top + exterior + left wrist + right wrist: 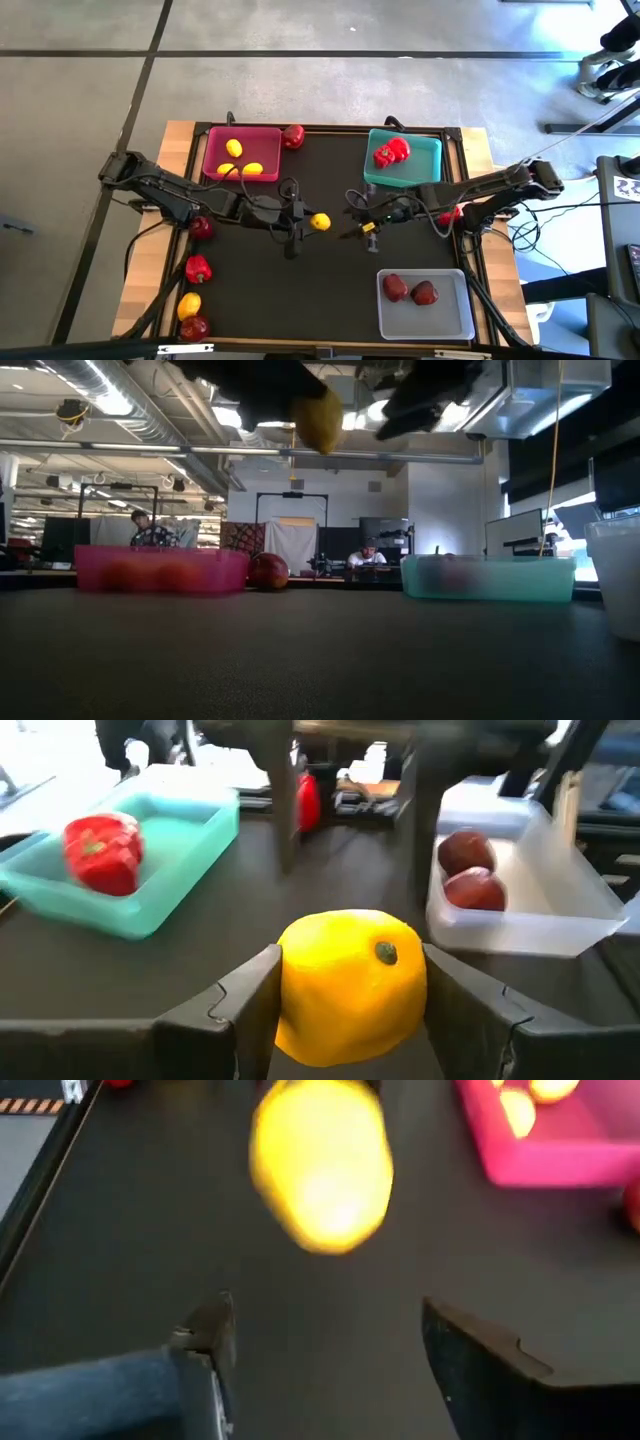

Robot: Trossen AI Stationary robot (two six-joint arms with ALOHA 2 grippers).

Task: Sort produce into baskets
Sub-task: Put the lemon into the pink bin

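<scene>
Risk centred on the small yellow lemon-shaped toy [350,985], which the left end effector [305,221] held clamped between its two dark fingers above the middle of the bench, clear of the surface in the low view. The fingers pressed on a smooth, rounded skin, so in my judgement a quick swing toward the shallow magenta-pink plastic basket [212,160] could let the toy squirt out and roll across the mat. The right end effector [362,226] stood just across from it with its fingers spread and nothing between them; the two arms were near enough that a careless traverse might bring them into contact. A dark red round apple toy [293,136] lay just outside the pink basket's far corner and could be knocked off the bench edge.

Three yellow toys already lay in the pink basket, a bright red pepper toy [392,151] in the teal plastic basket [432,150], and two dark red apples in the clear greyish basket [385,318]. More red and yellow pieces waited along the left edge.

The bench [330,290] carried a black matte mat on a pale wooden frame. Beyond it lay a grey tiled floor and an open workshop with ceiling ducting, where seated persons were visible.
</scene>
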